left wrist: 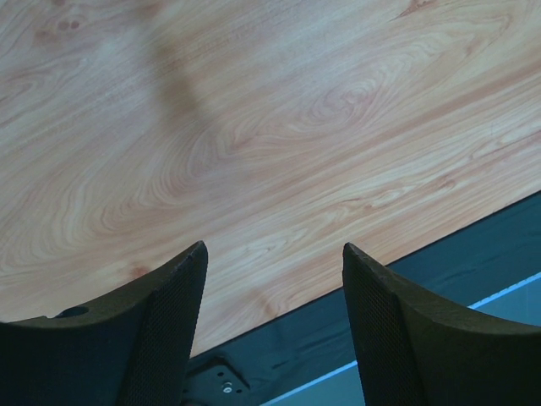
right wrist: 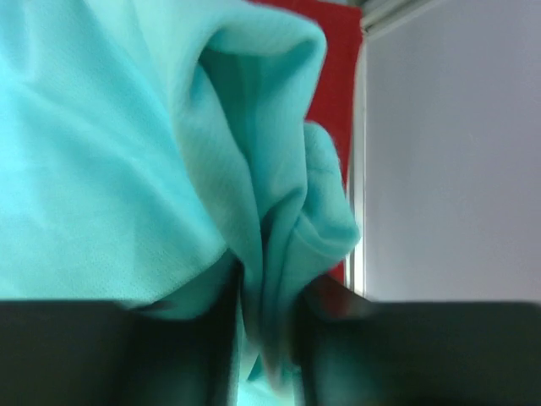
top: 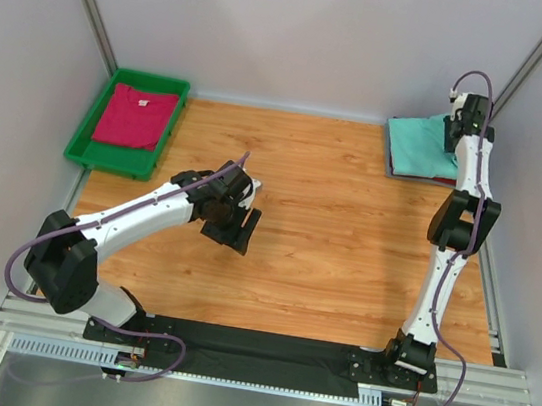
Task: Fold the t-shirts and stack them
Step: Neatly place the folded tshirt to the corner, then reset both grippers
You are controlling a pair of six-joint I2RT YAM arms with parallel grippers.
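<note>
the teal shirt (top: 418, 148) lies folded in the far right corner of the table (top: 347, 234), close to the wall (right wrist: 456, 169). it is soft, thin cloth with a fine woven look, and up close it bunches into a puffy fold. the right gripper (top: 459, 123) is down on its right edge. in the right wrist view the two black fingers (right wrist: 169, 355) are close together, with a fold of the teal shirt (right wrist: 101, 152) squeezed between them. so the right gripper (right wrist: 270, 296) is narrow and holds the cloth. a red shirt (right wrist: 334, 68) peeks out from behind the teal one. i cannot tell how it is folded.

the pink shirt (top: 137, 116) lies flat and neat in a green plastic tray (top: 83, 136) in the far left corner.

the left gripper (top: 232, 226) hangs over the bare wood on the left side, well apart from all the shirts. its fingers (left wrist: 161, 338) are black and curved, with a bumpy, dotted grip on the inside. the left gripper (left wrist: 272, 254) is wide open with nothing in it.

the table is smooth, light brown wood with swirly grain. a black strip (top: 261, 348) runs along its near edge. a purple cable (top: 31, 260) loops by the left arm.
</note>
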